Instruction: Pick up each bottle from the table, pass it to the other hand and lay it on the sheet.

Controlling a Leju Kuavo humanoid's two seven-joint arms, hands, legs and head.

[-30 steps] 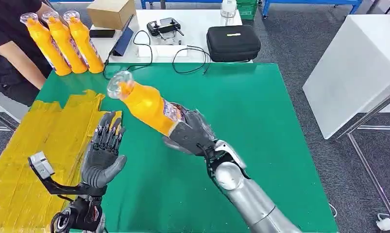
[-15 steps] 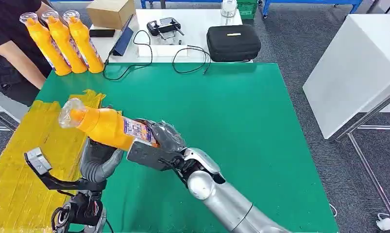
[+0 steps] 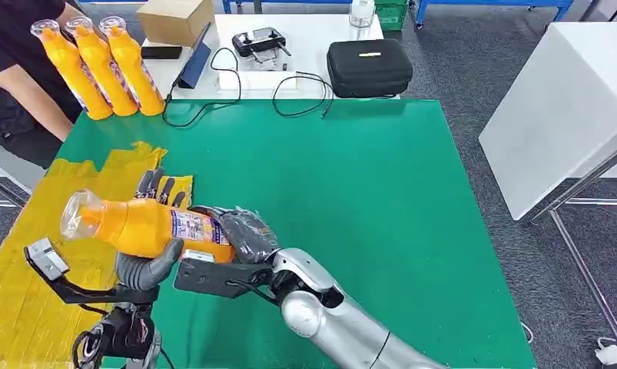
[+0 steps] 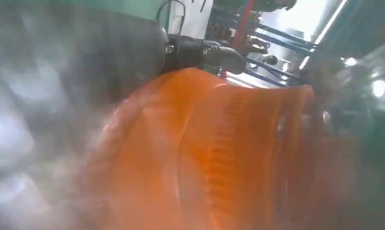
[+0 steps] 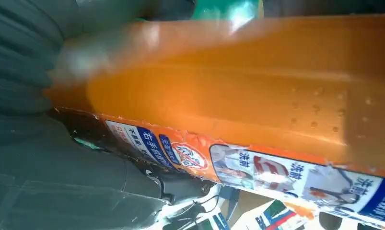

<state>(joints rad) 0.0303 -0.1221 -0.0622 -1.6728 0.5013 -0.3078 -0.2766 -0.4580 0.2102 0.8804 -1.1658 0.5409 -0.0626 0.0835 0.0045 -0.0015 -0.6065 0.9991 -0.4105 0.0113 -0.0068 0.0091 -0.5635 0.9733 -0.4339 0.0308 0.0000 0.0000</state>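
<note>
The right hand (image 3: 243, 234) grips the base end of an orange bottle (image 3: 147, 227), held on its side above the bench's (image 3: 382, 192) left part, clear cap end over the yellow sheet (image 3: 28, 300). The left hand (image 3: 147, 261) cups the bottle from below, thumb against its body, fingers behind it. Three more bottles (image 3: 97, 65) stand at the bench's far left corner beside a person's arm (image 3: 28, 92)

Head view: bright, even overhead lighting, sharply focused, soft shadows. Left wrist view: heavily blurred at close range, the right one fairly sharp; glare is seen on the bottle (image 5: 257, 96).
</note>
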